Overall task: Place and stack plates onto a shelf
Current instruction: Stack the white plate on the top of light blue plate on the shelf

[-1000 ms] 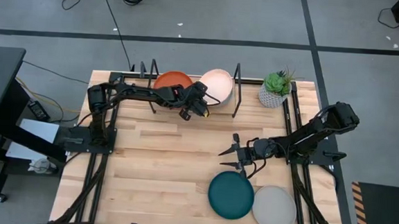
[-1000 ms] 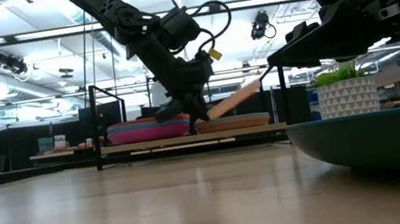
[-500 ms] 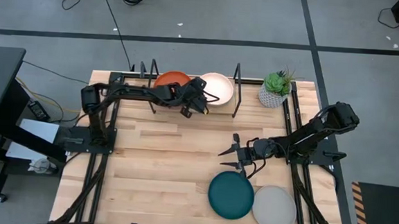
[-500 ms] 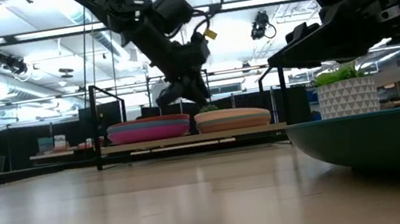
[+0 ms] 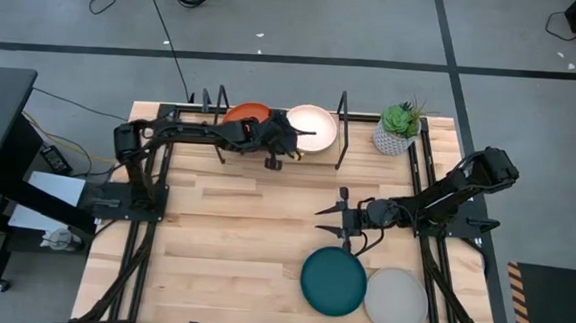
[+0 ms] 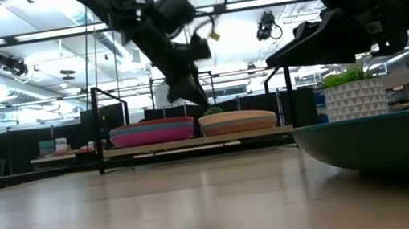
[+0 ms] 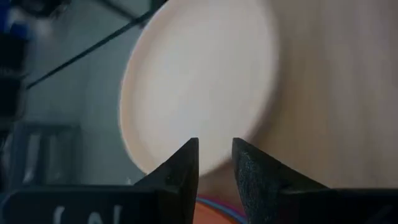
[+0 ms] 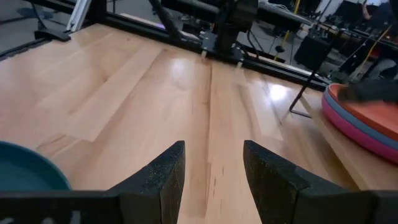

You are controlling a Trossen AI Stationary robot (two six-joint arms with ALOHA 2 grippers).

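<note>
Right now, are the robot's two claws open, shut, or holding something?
Left gripper: jaws open a little, holding nothing, over the cream plate.
Right gripper: jaws open, holding nothing.

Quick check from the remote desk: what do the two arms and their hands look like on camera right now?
Both arms are dark, slim and jointed. The left hand carries a looping black cable and a small yellow tag near its wrist, seen in the low view. The right hand ends in two flat black fingers that taper to wedge tips, with a rough, grainy surface.
</note>
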